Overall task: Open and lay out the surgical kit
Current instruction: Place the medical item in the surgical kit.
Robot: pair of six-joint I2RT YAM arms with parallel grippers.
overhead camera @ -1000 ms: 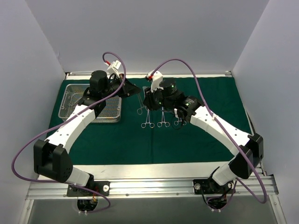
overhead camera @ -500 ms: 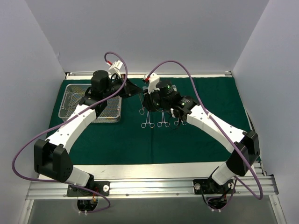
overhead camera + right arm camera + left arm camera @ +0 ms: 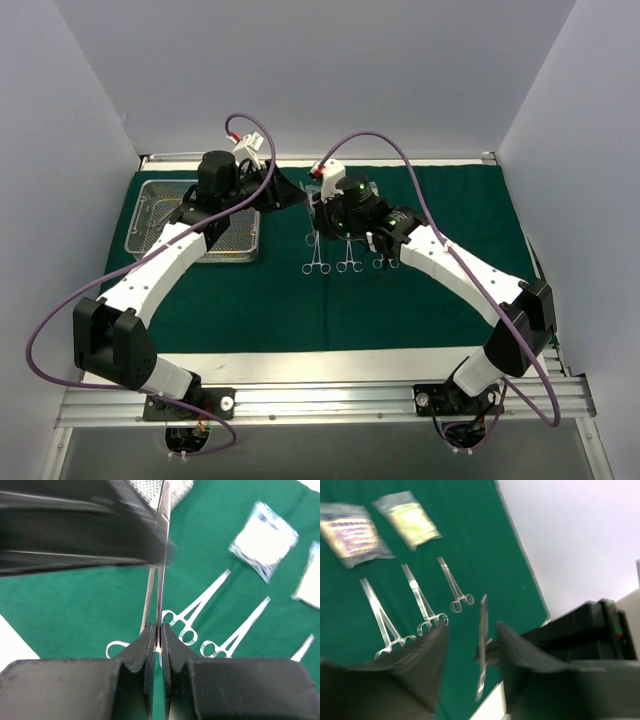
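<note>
- The right gripper (image 3: 159, 630) is pinched tight on the thin shank of one clamp (image 3: 482, 630). It holds the clamp in the air at 12 o'clock of the cloth (image 3: 250, 300).
- The left gripper (image 3: 471, 627) stands with its jaws apart on either side of that clamp. In the left wrist view, neither finger seems to touch it.
- The step in hand looks like a hand-over, with the clamp now carried by the right arm alone.
- The left arm should back off toward 9 o'clock, straight along its own fingers, so that neither pad brushes the steel.
- The right arm should wait until that gap is plain, because a nudge could turn the clamp in so narrow a grip.
- At least three laid clamps (image 3: 348, 262) form a row just past 12 o'clock of the cloth's middle, with their rings toward 6 o'clock.
- The pouches (image 3: 352, 532) lie beyond the tips of that row.
- The tray (image 3: 150, 230) sits at 10 o'clock on the cloth.
- The open cloth at 9 o'clock of the row, between it and the tray, looks like a good spot for this clamp.
- It should go parallel to the others, apart from them, and with its rings toward 6 o'clock.
- The right arm should lower slowly until the clamp lies flat, and only then let go.
</note>
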